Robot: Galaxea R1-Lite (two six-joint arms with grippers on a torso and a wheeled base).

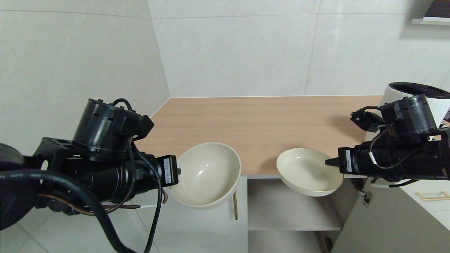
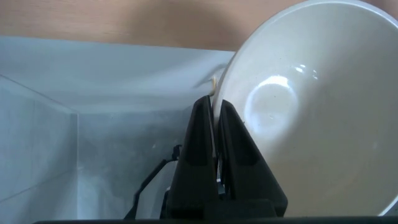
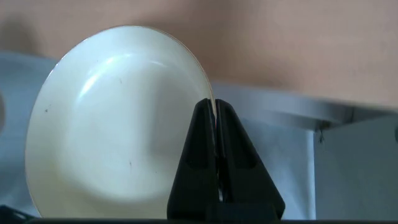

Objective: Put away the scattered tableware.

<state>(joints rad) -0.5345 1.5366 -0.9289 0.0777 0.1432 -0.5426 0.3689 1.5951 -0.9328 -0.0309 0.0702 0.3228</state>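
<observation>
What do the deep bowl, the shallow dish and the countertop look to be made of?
The deep bowl looks like glazed ceramic, though melamine is possible: cream, glossy, bright highlights inside. The shallow dish looks the same: smooth cream gloss, thin rim. The countertop seems wood or wood-look laminate: matte tan, faint straight grain.

A wooden countertop (image 1: pixel 260 123) bears a white, black-topped round container (image 1: pixel 391 94) at its right end.
</observation>
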